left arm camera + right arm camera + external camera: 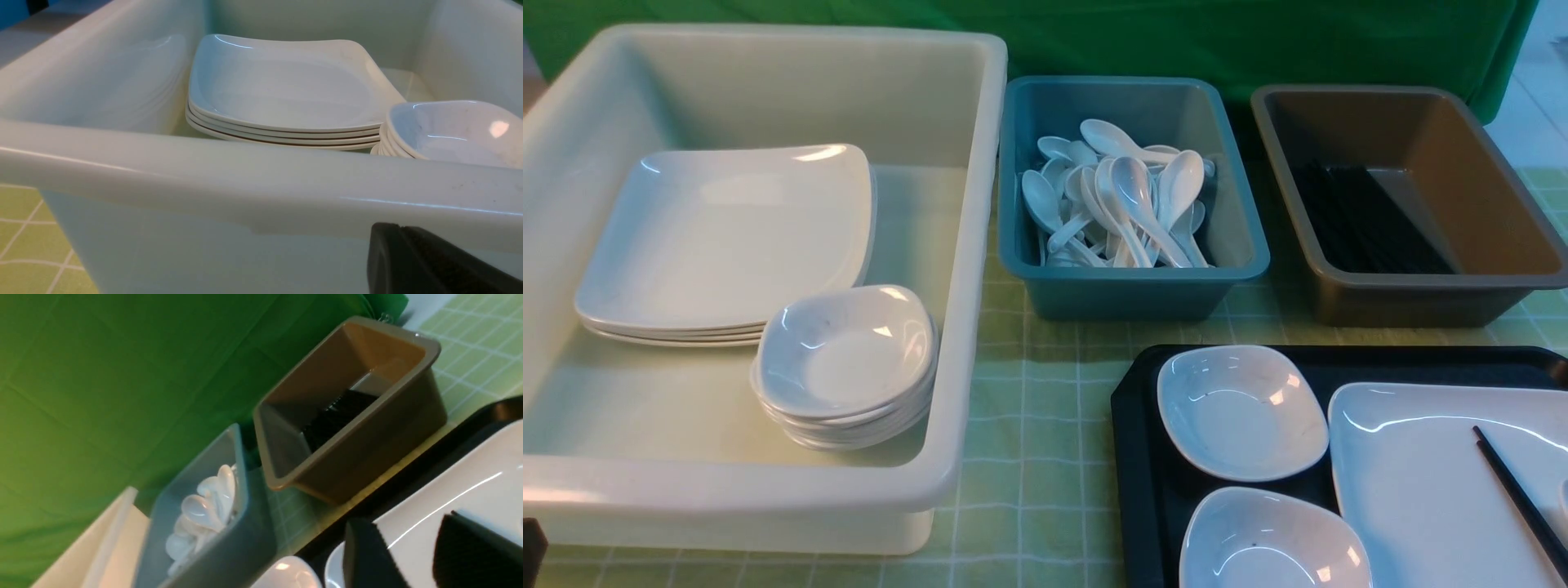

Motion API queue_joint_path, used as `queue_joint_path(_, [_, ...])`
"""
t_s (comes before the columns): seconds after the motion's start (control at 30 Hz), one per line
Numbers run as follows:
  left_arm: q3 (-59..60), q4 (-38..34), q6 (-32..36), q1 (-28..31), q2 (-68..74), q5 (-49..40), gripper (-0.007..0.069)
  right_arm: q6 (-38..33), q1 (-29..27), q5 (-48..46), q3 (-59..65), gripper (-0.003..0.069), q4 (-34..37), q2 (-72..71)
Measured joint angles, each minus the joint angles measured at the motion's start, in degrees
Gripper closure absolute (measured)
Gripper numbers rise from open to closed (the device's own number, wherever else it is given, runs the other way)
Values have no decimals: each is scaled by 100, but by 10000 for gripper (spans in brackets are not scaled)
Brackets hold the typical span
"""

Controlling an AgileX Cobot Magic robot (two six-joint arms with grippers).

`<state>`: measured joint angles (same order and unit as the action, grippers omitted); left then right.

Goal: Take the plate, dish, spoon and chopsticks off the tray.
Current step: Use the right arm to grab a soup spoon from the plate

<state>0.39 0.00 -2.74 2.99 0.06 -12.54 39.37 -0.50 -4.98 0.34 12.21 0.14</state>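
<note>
The tray (1135,457) lies at the near right of the green-checked worktop (1029,425), cut off by the edge of the front view. At the far left the left end effector (404,245) is closed, with nothing seen in it, just outside the near wall of a big white tub (968,245); inside the tub a stack of plates (727,237) sits toward the back, and a stack of small dishes (845,351) stands in front of it, to the right. Next comes a teal bin (1127,298) heaped with white spoons (1127,196); beside it a brown bin (1421,302) holds a bundle of black sticks (1364,220). On the tray's left part two small white dishes stand one behind the other, the far dish (1241,412) and the near dish (1274,547); to their right lies the plate (1421,490), with the chopsticks (1515,494) slanting across it and out of view. The right end effector (408,539) is over the plate, its jaws fairly wide with only white plate showing between them; it does not touch the plate.
</note>
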Motion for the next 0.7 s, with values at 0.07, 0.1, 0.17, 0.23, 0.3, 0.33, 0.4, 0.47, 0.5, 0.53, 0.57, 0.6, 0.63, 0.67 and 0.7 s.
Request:
queue_joint_path(0.07, [0,0,0,0,0,0,626,209,40,-9,-26,424,75,0])
queue_joint_path(0.1, [0,0,0,0,0,0,626,216,84,-60,-134,433,93,0])
queue_joint_path(0.17, [0,0,0,0,0,0,626,-63,244,-72,-622,479,109,-7])
queue_joint_path(0.23, [0,0,0,0,0,0,626,-782,438,-134,-1310,562,-21,122])
queue_joint_path(0.3, [0,0,0,0,0,-5,626,-1692,609,-583,-2156,619,-321,471])
queue_joint_path(0.33, [0,0,0,0,0,-5,626,-1908,656,-938,-2553,629,-471,642])
queue_joint_path(0.4, [0,0,0,0,0,-5,626,-2409,767,-2200,-3526,643,-1083,1357])
queue_joint_path(0.47, [0,0,0,0,0,-5,626,-2590,787,-3290,-4103,648,-1654,2051])
queue_joint_path(0.5, [0,0,0,0,0,-5,626,-2705,793,-4234,-4481,648,-2066,2593])
queue_joint_path(0.53, [0,0,0,0,0,-5,626,-2776,793,-5224,-4768,648,-2428,3138])
queue_joint_path(0.57, [0,0,0,0,0,-5,626,-2841,787,-5625,-4847,648,-2649,3562])
queue_joint_path(0.6, [0,0,0,0,0,-5,626,-2945,787,-5961,-4889,648,-2801,3940])
queue_joint_path(0.63, [0,0,0,0,0,-5,626,-3042,787,-6128,-4895,648,-2850,4151])
queue_joint_path(0.67, [0,0,0,0,0,-11,626,-3138,787,-6243,-4895,648,-2870,4489])
queue_joint_path(0.7, [0,0,0,0,0,-11,626,-3232,787,-6348,-4900,648,-2865,4825])
